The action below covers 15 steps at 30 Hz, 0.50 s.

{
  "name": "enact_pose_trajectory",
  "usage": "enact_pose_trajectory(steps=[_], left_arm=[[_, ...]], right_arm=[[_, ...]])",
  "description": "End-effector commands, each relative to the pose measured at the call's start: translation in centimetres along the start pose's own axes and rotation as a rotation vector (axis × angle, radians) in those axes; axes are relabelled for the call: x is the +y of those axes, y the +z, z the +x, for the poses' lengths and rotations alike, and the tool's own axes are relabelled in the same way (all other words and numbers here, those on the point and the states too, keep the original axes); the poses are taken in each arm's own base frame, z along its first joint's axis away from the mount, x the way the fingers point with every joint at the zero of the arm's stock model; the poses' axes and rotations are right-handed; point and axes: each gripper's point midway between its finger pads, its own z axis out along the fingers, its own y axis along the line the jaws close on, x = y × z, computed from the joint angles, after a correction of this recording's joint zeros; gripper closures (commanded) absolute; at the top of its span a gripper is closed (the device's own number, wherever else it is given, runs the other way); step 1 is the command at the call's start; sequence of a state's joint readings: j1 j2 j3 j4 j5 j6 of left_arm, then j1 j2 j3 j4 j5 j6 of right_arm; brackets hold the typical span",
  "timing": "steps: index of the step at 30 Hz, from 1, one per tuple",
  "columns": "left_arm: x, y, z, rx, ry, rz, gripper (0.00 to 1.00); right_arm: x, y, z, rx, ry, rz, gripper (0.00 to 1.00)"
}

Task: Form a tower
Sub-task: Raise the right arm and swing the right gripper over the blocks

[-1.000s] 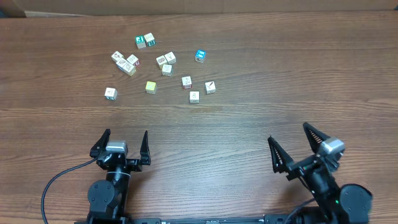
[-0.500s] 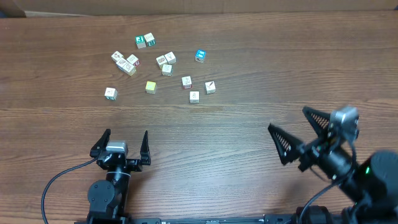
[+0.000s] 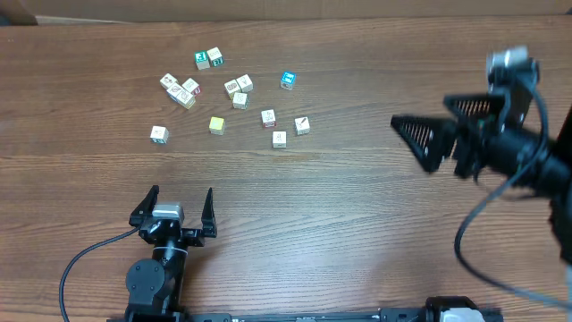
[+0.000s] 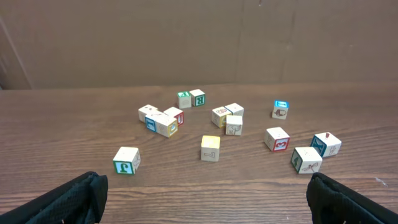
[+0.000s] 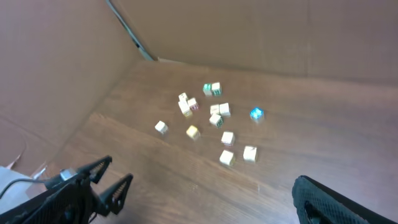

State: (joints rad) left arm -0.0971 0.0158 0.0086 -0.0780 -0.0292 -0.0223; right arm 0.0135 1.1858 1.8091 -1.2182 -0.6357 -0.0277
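No tower is in view; several small pale wooden cubes [image 3: 239,100] lie singly on the brown table [image 3: 357,224], clustered at the back left. Among them are a blue-faced cube [image 3: 287,80], a plain yellow-green cube [image 3: 216,125] and a cube with a green letter [image 4: 126,160]. My left gripper [image 3: 181,191] rests low near the front edge, open and empty, well short of the cubes. My right gripper [image 3: 420,109] hangs high over the right side, open and empty, far from the cluster. In the right wrist view both of its fingers [image 5: 339,202] show.
A cardboard wall [image 4: 186,43] runs along the table's far edge and down the left side [image 5: 56,74]. A black cable [image 3: 80,259] trails from the left gripper. Bare wood lies between the cubes and both grippers.
The right arm has lifted off the front right corner and swung up and back, its jaws staying wide. The left arm and the cubes have not moved.
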Motion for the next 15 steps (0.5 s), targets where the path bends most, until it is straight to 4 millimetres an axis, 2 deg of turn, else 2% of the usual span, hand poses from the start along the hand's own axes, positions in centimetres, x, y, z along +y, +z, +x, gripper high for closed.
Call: enact_pose_trajectory(steps=[1,5,8,15], left_arm=[[0.0,0.0,-0.1,-0.01,0.015,0.005,0.0],[0.0,0.0,-0.1,-0.01,0.015,0.005,0.0],[0.0,0.0,-0.1,-0.01,0.015,0.005,0.01],[0.0,0.0,-0.1,-0.01,0.015,0.005,0.0]], right_arm=[[1.0,-0.1,-2.5,-0.033,-0.079,-0.05,0.0],[0.3,0.9,-4.9,-0.037,-0.081,-0.054,0.0],[-0.4,2.0,-5.7,-0.002,-0.052,-0.055,0.0],[-3.0,5.3,-4.9,0.11,0.039,-0.054,0.0]])
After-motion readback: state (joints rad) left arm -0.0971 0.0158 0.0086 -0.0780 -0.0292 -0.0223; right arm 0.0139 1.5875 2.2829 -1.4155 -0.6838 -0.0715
